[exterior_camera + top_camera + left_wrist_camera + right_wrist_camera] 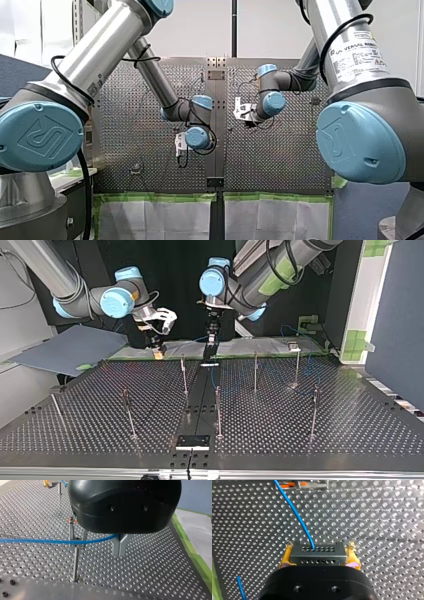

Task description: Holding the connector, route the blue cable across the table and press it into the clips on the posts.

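Blue cable [37, 540] sits pinched in our left jaws, connector [317, 554] in our right jaws; overtension could pull either free.

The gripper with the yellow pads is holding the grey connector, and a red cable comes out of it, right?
Almost. My right gripper, with the yellow pads, does hold the grey connector, but the cable coming out of it is blue, not red. The right wrist view shows it.
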Motion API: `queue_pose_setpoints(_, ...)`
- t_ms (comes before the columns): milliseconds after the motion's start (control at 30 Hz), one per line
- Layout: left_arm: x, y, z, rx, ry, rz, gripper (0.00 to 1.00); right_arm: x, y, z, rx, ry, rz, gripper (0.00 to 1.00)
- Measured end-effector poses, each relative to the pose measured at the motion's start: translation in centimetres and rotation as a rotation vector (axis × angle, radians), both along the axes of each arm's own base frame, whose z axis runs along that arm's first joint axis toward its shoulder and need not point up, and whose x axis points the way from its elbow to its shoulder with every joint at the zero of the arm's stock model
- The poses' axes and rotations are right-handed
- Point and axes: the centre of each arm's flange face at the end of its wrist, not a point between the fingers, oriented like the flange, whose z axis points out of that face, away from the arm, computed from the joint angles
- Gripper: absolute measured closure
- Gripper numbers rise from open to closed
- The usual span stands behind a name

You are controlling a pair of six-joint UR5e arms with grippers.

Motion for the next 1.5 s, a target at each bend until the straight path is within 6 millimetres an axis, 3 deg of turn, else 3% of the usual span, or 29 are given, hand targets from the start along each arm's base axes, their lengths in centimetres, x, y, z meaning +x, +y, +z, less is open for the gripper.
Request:
queue_pose_setpoints(567,3.6,-2.4,3.8,-0.033,-0.038,-0.037,1.00,-1.2,-2.4,-1.5,-0.026,-0.031,-0.031,1.00)
queue_pose_setpoints(733,4.1,-2.8,3.4,-0.027,-0.028,-0.043,1.00,-1.5,-2.8,-1.4,-0.028,-0.032,-0.038,1.00)
queue_pose_setpoints(1000,4.8,-3.7,1.1,-0.004,-0.004,-0.049,1.00,-1.8,-3.2,-2.0,-0.026,-0.034,-0.039,1.00)
queue_pose_setpoints(1300,6.5,-4.0,1.9,-0.020,-0.029,-0.038,1.00,-2.4,-4.1,-2.6,-0.030,-0.043,-0.051,1.00)
queue_pose_setpoints(1500,7.2,-3.5,1.7,-0.016,-0.027,-0.027,1.00,-2.9,-4.8,-4.2,-0.020,-0.040,-0.062,1.00)
